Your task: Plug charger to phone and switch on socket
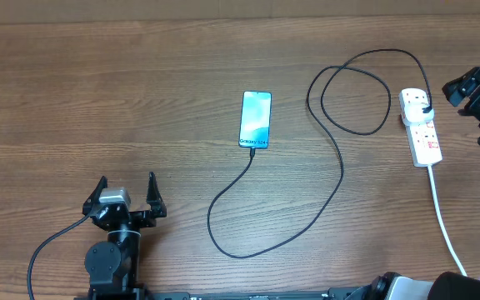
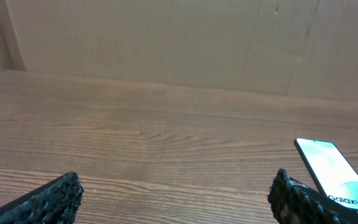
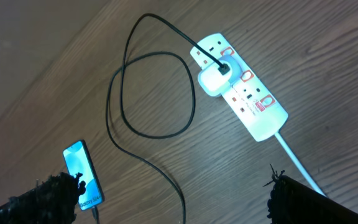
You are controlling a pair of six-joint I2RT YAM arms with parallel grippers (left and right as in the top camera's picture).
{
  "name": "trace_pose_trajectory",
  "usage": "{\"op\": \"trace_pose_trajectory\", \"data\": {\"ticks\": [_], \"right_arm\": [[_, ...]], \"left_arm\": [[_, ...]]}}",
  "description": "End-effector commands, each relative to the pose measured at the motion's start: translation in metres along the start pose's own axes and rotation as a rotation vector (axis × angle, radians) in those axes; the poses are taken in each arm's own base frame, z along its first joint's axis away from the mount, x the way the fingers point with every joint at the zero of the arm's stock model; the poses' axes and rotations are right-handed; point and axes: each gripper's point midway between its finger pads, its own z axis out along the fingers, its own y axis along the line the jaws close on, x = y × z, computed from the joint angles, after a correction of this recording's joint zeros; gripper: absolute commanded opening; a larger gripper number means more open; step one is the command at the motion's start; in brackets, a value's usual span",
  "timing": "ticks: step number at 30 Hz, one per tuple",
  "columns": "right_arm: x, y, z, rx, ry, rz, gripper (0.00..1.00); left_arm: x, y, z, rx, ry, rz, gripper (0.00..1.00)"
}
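Hovering over the near edge of the table (image 1: 98,83), the left fingers (image 1: 152,190) gape empty. Beyond, the charger (image 1: 342,171) loops to the phone (image 1: 256,119), its tip seemingly already in. Farther off, the right fingers (image 3: 303,199), spread and empty, hang by the socket (image 1: 426,137); switching it on looks next.

Phone (image 1: 256,119) glows blue-teal; charger cable (image 1: 341,175) is black; at three o'clock, the white socket (image 1: 422,129) bears red marks; table (image 1: 98,100) is brown woodgrain.

Open table (image 1: 98,92) left of phone (image 1: 256,117); charger (image 1: 342,167) loops between phone and socket (image 1: 421,127)
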Motion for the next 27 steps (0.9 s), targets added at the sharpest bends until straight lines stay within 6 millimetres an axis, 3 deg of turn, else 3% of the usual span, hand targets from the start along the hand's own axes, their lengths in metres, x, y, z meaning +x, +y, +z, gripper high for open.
{"op": "trace_pose_trajectory", "data": {"ticks": [1,7,12,17,22,27], "right_arm": [[-0.006,0.004,-0.005,-0.006,-0.034,-0.013,1.00],[-0.004,0.050,-0.014,-0.121,-0.181,-0.160,1.00],[0.011,0.102,-0.023,-0.287,-0.362,-0.324,1.00],[0.040,0.131,-0.025,-0.438,-0.529,-0.435,1.00],[0.077,0.137,-0.022,-0.570,-0.699,-0.499,1.00],[0.113,0.113,-0.007,-0.602,-0.835,-0.492,1.00]], "left_arm": [[-0.001,0.001,0.000,0.000,-0.006,0.018,1.00],[-0.001,0.001,0.000,0.001,-0.006,0.018,1.00],[-0.001,0.001,0.000,0.000,-0.006,0.018,1.00],[-0.001,0.001,0.000,0.001,-0.006,0.018,1.00],[-0.001,0.001,0.000,0.000,-0.007,0.018,1.00],[-0.001,0.001,0.000,0.001,-0.006,0.018,1.00]]}}
